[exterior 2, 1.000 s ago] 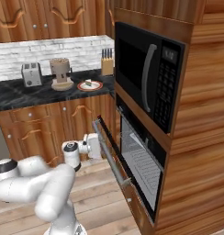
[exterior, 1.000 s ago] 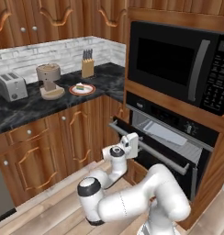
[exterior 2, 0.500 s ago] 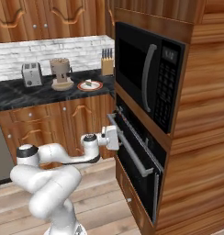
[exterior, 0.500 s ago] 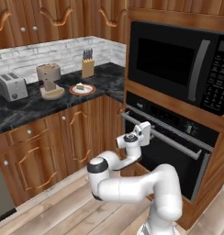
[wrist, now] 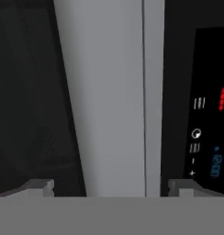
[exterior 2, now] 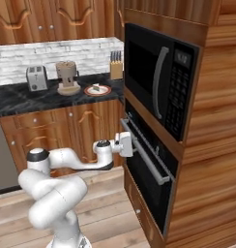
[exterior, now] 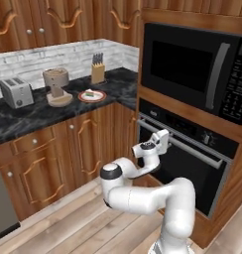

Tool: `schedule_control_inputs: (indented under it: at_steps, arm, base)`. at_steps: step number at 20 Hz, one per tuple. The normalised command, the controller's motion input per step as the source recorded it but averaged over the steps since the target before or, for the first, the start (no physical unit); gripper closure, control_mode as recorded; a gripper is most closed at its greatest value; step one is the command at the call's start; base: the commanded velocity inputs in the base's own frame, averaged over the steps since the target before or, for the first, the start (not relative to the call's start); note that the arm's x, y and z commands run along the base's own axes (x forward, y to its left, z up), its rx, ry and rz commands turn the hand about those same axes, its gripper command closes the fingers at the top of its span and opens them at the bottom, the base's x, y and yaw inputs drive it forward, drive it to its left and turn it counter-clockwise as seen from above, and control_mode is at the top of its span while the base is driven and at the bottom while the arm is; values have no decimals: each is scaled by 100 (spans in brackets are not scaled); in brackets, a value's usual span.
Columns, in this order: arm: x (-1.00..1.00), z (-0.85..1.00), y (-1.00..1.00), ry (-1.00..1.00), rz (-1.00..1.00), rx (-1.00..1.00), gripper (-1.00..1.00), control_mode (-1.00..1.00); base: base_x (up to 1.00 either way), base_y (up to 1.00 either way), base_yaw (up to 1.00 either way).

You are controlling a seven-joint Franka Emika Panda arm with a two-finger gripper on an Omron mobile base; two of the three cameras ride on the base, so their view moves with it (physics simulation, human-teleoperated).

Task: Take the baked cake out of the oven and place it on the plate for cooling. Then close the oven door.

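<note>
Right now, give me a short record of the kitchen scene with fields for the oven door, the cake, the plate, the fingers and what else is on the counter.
oven door: shut, upright
handle: silver bar, seen close between the fingers
fingers: open, straddling the handle, gripping nothing
gripper: at the door's top edge
cake: on the plate
plate: on the black counter, beside the coffee machine
also on counter: toaster, knife block

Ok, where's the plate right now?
The plate sits on the black counter, between the coffee machine and the knife block, left of the oven.
</note>
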Motion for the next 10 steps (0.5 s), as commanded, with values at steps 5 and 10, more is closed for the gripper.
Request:
schedule_control_inputs:
  at_steps: [5,10]
  arm:
    - [19,-24,-53,-4,0,-2,-100,-100]
    - [0,1,-4,-1,0,0,-100,-100]
  base:
    - [0,0,0]
    - [0,0,0]
